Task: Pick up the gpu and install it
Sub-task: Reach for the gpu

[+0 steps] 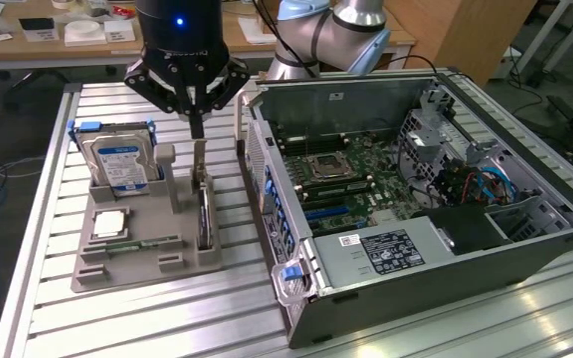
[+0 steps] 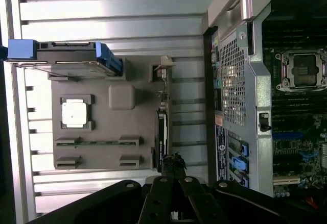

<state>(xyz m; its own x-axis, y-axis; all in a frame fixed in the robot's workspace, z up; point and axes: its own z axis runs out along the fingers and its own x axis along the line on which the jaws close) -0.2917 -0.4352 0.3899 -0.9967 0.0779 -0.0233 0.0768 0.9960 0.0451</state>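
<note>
The table is ribbed bare aluminium with a brushed sheen. The parts holder is matt grey plastic. The hard drive is silvery metal with a glossy label. The gpu shows a dull metal bracket; the computer case is matt dark-grey metal.

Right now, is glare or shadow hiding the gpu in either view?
Exterior view: glare streaks the table well away from the gpu, which reads dark but unobscured. Wrist view: table slats washed bright, gpu dark, edge-on, not washed out.
</note>
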